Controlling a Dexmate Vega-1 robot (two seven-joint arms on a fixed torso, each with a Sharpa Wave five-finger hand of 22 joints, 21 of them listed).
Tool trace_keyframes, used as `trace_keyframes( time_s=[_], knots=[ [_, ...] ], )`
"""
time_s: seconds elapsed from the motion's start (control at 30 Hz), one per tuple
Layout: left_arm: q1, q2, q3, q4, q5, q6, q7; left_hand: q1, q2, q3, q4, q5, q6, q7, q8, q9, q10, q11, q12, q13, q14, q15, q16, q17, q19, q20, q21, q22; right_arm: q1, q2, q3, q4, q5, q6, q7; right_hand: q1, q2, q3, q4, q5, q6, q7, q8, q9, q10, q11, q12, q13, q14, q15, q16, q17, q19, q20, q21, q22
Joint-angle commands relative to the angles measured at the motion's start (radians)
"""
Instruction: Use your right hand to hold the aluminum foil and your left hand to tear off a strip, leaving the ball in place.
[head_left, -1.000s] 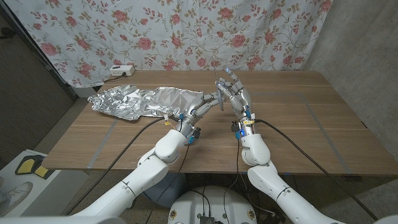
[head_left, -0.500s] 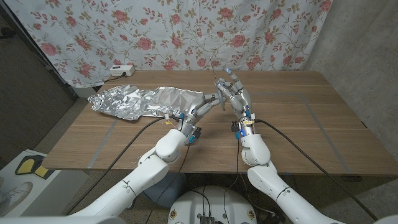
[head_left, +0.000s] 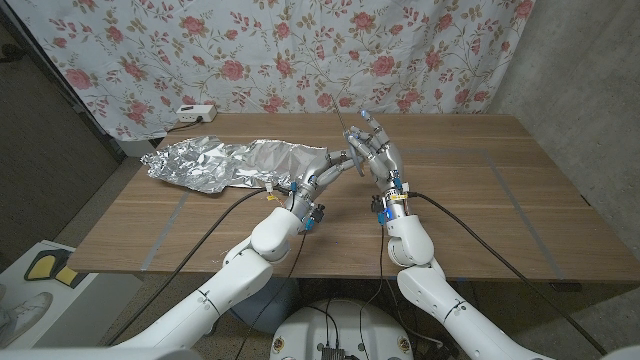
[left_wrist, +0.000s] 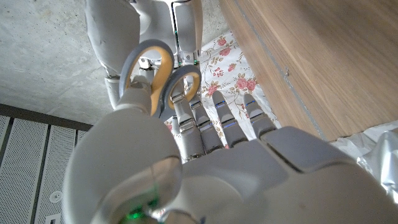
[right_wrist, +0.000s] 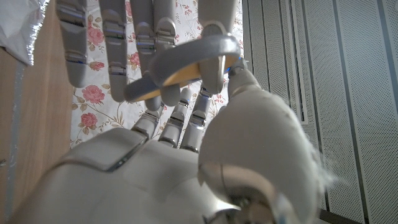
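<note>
Both hands, left hand (head_left: 322, 175) and right hand (head_left: 376, 153), meet beside the crumpled foil (head_left: 235, 162).

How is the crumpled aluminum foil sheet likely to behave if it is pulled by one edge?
The aluminum foil looks thin and creased, so it will probably flop and keep new dents rather than stay stiff. It seems light and lies on the smooth wooden table, so it may slide unless pinned. Its ragged edges suggest it tears easily.

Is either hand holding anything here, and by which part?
The left hand holds scissors by their handle loops. Whether the right hand, beside the aluminum foil, grips anything cannot be told.
</note>
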Motion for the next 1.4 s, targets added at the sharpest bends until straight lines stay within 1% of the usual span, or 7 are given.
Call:
trace_keyframes(
  time_s=[0.03, 0.3, 0.4, 0.47, 0.7, 1.0, 1.4],
  knots=[
    [-0.006, 0.0, 0.004, -0.004, 0.001, 0.012, 0.0, 0.034, 0.013, -0.006, -0.001, 0.005, -0.11, -0.056, 0.034, 0.111, 0.052, -0.043, 0.028, 0.036, 0.009, -0.005, 0.017, 0.019, 0.012, 0.002, 0.007, 0.006, -0.003, -0.001, -0.001, -0.003, 0.001, -0.011, -0.003, 0.012, -0.004, 0.007, 0.002, 0.007, 0.008, 0.001, -0.003, 0.0, 0.159, -0.157, 0.005, 0.003, 0.009, -0.19, 0.007, 0.002, 0.01, 0.0, 0.007, 0.0],
    [-0.001, -0.005, 0.006, -0.012, 0.015, 0.019, 0.021, 0.087, 0.025, -0.039, -0.003, 0.005, -0.267, -0.075, 0.159, 0.317, -0.004, -0.045, 0.105, 0.182, 0.008, 0.002, 0.053, 0.097, 0.009, 0.007, 0.005, 0.007, -0.005, 0.003, -0.001, 0.003, 0.005, -0.003, -0.003, 0.011, -0.005, 0.007, 0.002, 0.007, 0.009, 0.001, -0.005, 0.0, 0.159, -0.157, 0.008, 0.003, 0.01, -0.19, 0.006, 0.004, 0.011, -0.001, 0.007, 0.0],
    [0.002, -0.014, 0.008, -0.01, 0.022, 0.017, 0.036, 0.096, 0.028, -0.043, -0.002, 0.005, -0.298, -0.076, 0.182, 0.356, -0.019, -0.048, 0.121, 0.212, 0.018, 0.006, 0.061, 0.111, 0.008, 0.011, 0.005, 0.007, -0.008, 0.004, 0.002, 0.003, 0.005, 0.0, -0.006, 0.012, -0.005, 0.007, 0.002, 0.007, 0.01, 0.001, -0.005, 0.0, 0.159, -0.157, 0.008, 0.003, 0.011, -0.19, 0.006, 0.004, 0.012, 0.0, 0.007, 0.0],
    [0.003, -0.018, 0.008, -0.009, 0.025, 0.016, 0.043, 0.099, 0.027, -0.05, 0.0, 0.004, -0.286, -0.077, 0.216, 0.389, -0.023, -0.049, 0.139, 0.239, 0.027, 0.005, 0.07, 0.124, 0.01, 0.014, 0.006, 0.008, -0.008, 0.007, 0.003, 0.005, 0.012, 0.002, -0.005, 0.012, -0.005, 0.007, 0.002, 0.007, 0.01, 0.001, -0.005, 0.0, 0.158, -0.157, 0.008, 0.002, 0.011, -0.19, 0.006, 0.004, 0.012, 0.0, 0.007, 0.0],
    [0.01, -0.032, 0.012, -0.009, 0.043, 0.024, 0.073, 0.102, 0.021, -0.069, 0.003, 0.0, -0.326, -0.073, 0.264, 0.458, -0.039, -0.05, 0.178, 0.298, 0.047, -0.01, 0.097, 0.158, 0.013, 0.016, 0.007, 0.009, -0.009, 0.007, 0.002, 0.01, 0.029, 0.003, 0.004, 0.012, -0.004, 0.008, 0.002, 0.007, 0.013, 0.001, -0.005, 0.001, 0.157, -0.157, 0.011, 0.002, 0.012, -0.19, 0.006, 0.006, 0.013, 0.0, 0.007, 0.0],
    [0.019, -0.059, 0.01, -0.001, 0.054, 0.019, 0.117, 0.09, 0.014, -0.081, 0.009, -0.008, -0.295, -0.053, 0.406, 0.609, -0.055, -0.053, 0.255, 0.406, 0.064, -0.029, 0.08, 0.171, 0.04, 0.003, 0.019, 0.013, -0.005, 0.014, 0.0, 0.017, 0.034, 0.007, 0.011, 0.012, -0.003, 0.009, 0.002, 0.007, 0.015, 0.001, -0.006, 0.001, 0.154, -0.156, 0.011, 0.001, 0.014, -0.19, 0.006, 0.008, 0.014, 0.0, 0.007, 0.0],
    [0.024, -0.09, 0.009, 0.012, 0.074, 0.02, 0.169, 0.17, 0.028, -0.075, -0.011, -0.005, -0.305, -0.053, 0.553, 0.742, -0.03, -0.052, 0.359, 0.521, 0.131, -0.058, 0.134, 0.23, 0.076, -0.006, 0.038, 0.019, -0.007, 0.022, -0.003, 0.02, -0.037, 0.004, -0.024, 0.012, -0.003, 0.009, 0.002, 0.008, 0.016, 0.001, -0.008, 0.001, 0.153, -0.157, 0.015, 0.002, 0.015, -0.19, 0.005, 0.01, 0.014, -0.001, 0.006, 0.0]
  ],
)
